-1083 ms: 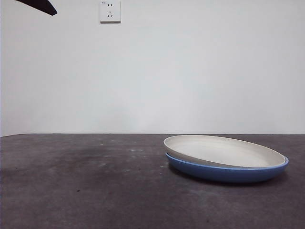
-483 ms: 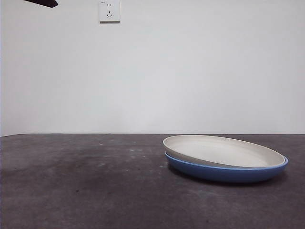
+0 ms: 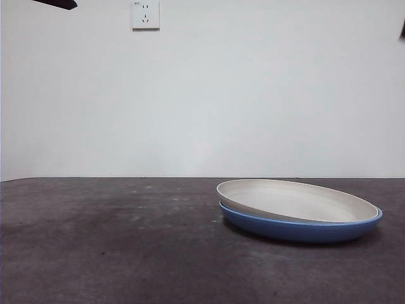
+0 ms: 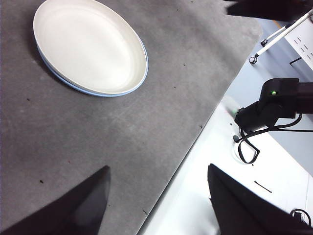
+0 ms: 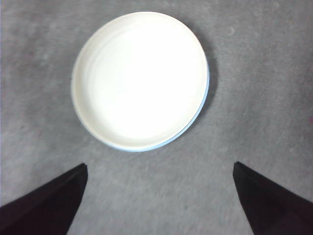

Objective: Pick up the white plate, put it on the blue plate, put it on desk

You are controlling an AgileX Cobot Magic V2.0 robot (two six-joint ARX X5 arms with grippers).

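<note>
Cream-white plate nested in the glossy blue plate, both resting on the dark mottled bench, right of centre in the front view. White plate tilted slightly, its left rim riding a little higher above the blue rim than its right rim. Only a thin blue edge visible around the white plate from above, mostly along one side of the stack. Same thin sliver of blue plate peeking out under the white plate in the left wrist view.

Left tool held high above the bench, well apart from the plates, near the bench edge; jaws part open, nothing between them. Right tool raised above the bench, looking straight down on the plates; jaws wide apart, empty, not touching the stack. Nothing gripped by either tool.

In the front view, only a black tip at the top left corner and a tiny dark speck at the right edge; impossible to say from that view alone which arm is which.

White wall behind the bench, with a white wall socket high on the left. Beyond the bench edge in the left wrist view, a pale floor and a black device with a small green light and a trailing black cable.
</note>
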